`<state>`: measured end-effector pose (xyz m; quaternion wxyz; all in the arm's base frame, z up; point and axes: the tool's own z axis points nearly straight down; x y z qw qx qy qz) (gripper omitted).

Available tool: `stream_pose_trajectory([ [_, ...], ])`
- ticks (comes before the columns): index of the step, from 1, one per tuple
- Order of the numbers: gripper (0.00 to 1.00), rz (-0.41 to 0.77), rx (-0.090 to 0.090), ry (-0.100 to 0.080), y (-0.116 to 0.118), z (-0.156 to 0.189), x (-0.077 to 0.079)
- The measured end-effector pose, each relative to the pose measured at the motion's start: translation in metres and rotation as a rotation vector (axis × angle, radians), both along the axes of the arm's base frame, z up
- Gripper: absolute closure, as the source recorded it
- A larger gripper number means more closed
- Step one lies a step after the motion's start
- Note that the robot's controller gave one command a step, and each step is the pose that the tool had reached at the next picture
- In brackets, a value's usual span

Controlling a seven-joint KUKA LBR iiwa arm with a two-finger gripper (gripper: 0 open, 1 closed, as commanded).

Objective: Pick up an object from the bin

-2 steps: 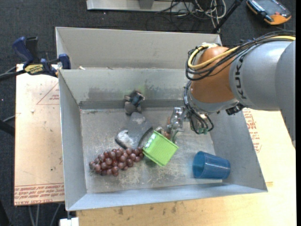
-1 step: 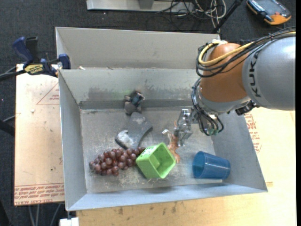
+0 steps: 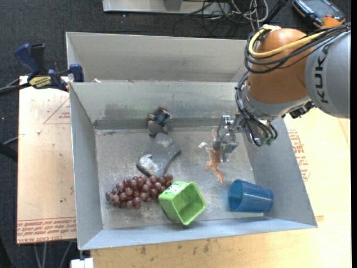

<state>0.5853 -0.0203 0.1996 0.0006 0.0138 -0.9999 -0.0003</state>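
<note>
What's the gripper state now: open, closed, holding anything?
Gripper: cannot be told, open or closed. It is right at a small orange thing in the right half of the bin; a hold cannot be told.

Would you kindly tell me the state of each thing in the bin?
Gripper: low in the bin.
Orange thing: lying by the gripper.
Grapes: one bunch, lying flat.
Green cup: tipped over, against the grapes.
Blue cup: on its side.
Grey piece: lying flat behind the grapes.
Grey-blue thing: lying at the back.
</note>
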Motion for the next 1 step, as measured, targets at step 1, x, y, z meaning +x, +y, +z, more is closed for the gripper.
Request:
stream_pose_trajectory([
  [1, 1.00, 0.018, -0.001, -0.021, -0.0034, -0.0019, 0.0057],
])
